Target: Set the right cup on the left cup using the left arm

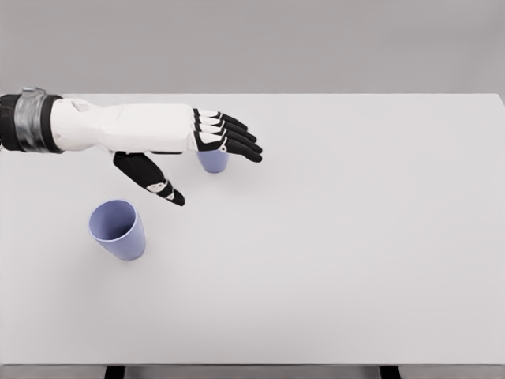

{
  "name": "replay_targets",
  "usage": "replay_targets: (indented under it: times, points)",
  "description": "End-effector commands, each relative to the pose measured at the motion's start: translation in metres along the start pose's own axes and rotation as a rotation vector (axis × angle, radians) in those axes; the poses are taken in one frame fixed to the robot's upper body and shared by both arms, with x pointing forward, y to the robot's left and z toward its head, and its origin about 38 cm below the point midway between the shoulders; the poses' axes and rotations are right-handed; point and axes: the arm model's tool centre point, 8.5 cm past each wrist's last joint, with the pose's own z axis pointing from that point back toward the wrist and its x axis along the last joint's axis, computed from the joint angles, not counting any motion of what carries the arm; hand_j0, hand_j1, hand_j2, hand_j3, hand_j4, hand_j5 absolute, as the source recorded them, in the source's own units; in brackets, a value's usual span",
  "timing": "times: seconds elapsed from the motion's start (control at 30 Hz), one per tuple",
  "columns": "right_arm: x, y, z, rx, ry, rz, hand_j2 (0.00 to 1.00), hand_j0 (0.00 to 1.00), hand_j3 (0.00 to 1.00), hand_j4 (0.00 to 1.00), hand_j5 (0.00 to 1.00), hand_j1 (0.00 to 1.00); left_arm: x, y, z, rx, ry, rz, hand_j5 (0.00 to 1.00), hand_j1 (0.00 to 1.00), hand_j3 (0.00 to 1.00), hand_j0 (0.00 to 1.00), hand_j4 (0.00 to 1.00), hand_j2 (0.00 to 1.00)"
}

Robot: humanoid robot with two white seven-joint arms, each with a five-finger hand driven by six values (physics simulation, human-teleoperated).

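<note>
1. Lavender plastic shows beneath the fingers of the left hand [185, 154], where the right cup [212, 160] stands on the white table [355, 237], its rim and upper wall hidden by the hand above it.

2. Spread and relaxed, the hand grips nothing: four black-tipped fingers [237, 136] reach out flat toward the picture's right, and the thumb [154, 180] angles down and away from them toward the near edge.

3. Seen from the head camera, the cup lies just under the fingers and slightly nearer than they are, inside the wide gap between fingers and thumb. Whether any finger touches it cannot be told from this view.

4. Upright on its base, the cup's long axis appears vertical, roughly crosswise to the line of the outstretched fingers, a stance that would suit a side-on wrap.

5. Down and to the left stands the left cup [118, 229], mouth open and facing up, well apart from its twin and nearer the robot.

6. Only the left arm is in the picture, entering from the left edge, so it is the one placed to act; the right arm is out of view.

7. Judged from this layout, the grasp is not yet made, and closing the thumb toward the cup's wall looks like the step in hand.
</note>
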Motion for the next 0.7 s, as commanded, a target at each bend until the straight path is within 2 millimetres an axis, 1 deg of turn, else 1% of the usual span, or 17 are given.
replay_targets:
  times: [0.0, 0.07, 0.1, 0.13, 0.17, 0.3, 0.37, 0.4, 0.43, 0.5, 0.53, 0.57, 0.6, 0.63, 0.67]
  points:
    - [-0.001, 0.000, 0.000, 0.001, 0.003, -0.003, 1.00, 1.00, 1.00, 1.00, 1.00, 1.00, -0.001, -0.005, -0.001, -0.006, -0.001, 0.022, 1.00, 1.00, 1.00, 1.00, 1.00, 1.00]
    - [-0.011, 0.003, 0.000, 0.004, 0.016, -0.014, 1.00, 1.00, 1.00, 1.00, 1.00, 1.00, -0.002, -0.003, 0.001, -0.008, 0.008, 0.014, 1.00, 1.00, 1.00, 1.00, 1.00, 1.00]
    - [-0.011, 0.003, 0.000, 0.004, 0.013, -0.012, 1.00, 1.00, 1.00, 1.00, 1.00, 1.00, -0.001, -0.001, 0.000, -0.008, 0.006, 0.007, 1.00, 1.00, 1.00, 1.00, 1.00, 1.00]
    - [-0.010, 0.002, 0.000, 0.004, 0.013, -0.010, 1.00, 1.00, 1.00, 1.00, 1.00, 1.00, 0.001, 0.008, 0.000, -0.004, 0.004, -0.014, 1.00, 1.00, 1.00, 1.00, 1.00, 1.00]
    - [-0.010, 0.002, 0.000, 0.004, 0.015, -0.007, 1.00, 1.00, 1.00, 1.00, 1.00, 1.00, 0.002, 0.013, 0.001, -0.003, 0.006, -0.026, 1.00, 1.00, 1.00, 1.00, 1.00, 1.00]
    - [-0.010, 0.002, 0.000, 0.004, 0.014, -0.009, 1.00, 1.00, 1.00, 1.00, 1.00, 1.00, -0.001, 0.009, 0.005, -0.037, 0.043, -0.064, 1.00, 1.00, 1.00, 1.00, 1.00, 1.00]
    - [-0.010, 0.003, 0.000, 0.004, 0.014, -0.011, 1.00, 1.00, 1.00, 1.00, 1.00, 1.00, 0.001, 0.017, 0.006, -0.033, 0.047, -0.089, 1.00, 1.00, 1.00, 1.00, 1.00, 1.00]
    - [-0.010, 0.002, 0.000, 0.004, 0.013, -0.010, 1.00, 1.00, 1.00, 1.00, 1.00, 1.00, 0.001, 0.018, 0.006, -0.035, 0.049, -0.091, 1.00, 1.00, 1.00, 1.00, 1.00, 1.00]
    - [-0.010, 0.002, 0.000, 0.004, 0.014, -0.009, 1.00, 1.00, 1.00, 1.00, 1.00, 1.00, -0.004, 0.018, 0.009, -0.036, 0.067, -0.090, 1.00, 1.00, 1.00, 1.00, 1.00, 1.00]
    - [-0.011, 0.003, 0.000, 0.004, 0.014, -0.011, 1.00, 1.00, 1.00, 1.00, 1.00, 1.00, -0.011, 0.015, 0.012, -0.058, 0.100, -0.103, 1.00, 1.00, 1.00, 1.00, 1.00, 1.00]
    - [-0.010, 0.002, 0.000, 0.004, 0.013, -0.010, 1.00, 1.00, 1.00, 1.00, 1.00, 1.00, -0.010, 0.013, 0.008, -0.060, 0.088, -0.103, 1.00, 1.00, 1.00, 1.00, 1.00, 1.00]
    - [-0.010, 0.002, 0.000, 0.004, 0.013, -0.010, 1.00, 1.00, 1.00, 1.00, 1.00, 1.00, -0.012, 0.003, -0.004, -0.102, 0.068, -0.086, 1.00, 1.00, 1.00, 1.00, 1.00, 1.00]
    - [-0.010, 0.003, 0.000, 0.004, 0.014, -0.011, 1.00, 1.00, 1.00, 1.00, 1.00, 1.00, -0.023, -0.008, -0.010, -0.188, 0.131, -0.035, 1.00, 1.00, 1.00, 1.00, 1.00, 1.00]
    - [-0.011, 0.003, 0.000, 0.004, 0.014, -0.011, 1.00, 1.00, 1.00, 1.00, 1.00, 1.00, -0.032, -0.014, -0.012, -0.233, 0.198, 0.012, 1.00, 1.00, 1.00, 1.00, 1.00, 1.00]
    - [-0.010, 0.002, 0.000, 0.004, 0.013, -0.010, 1.00, 1.00, 1.00, 1.00, 1.00, 1.00, -0.040, -0.015, -0.018, -0.234, 0.236, 0.040, 1.00, 1.00, 1.00, 1.00, 1.00, 1.00]
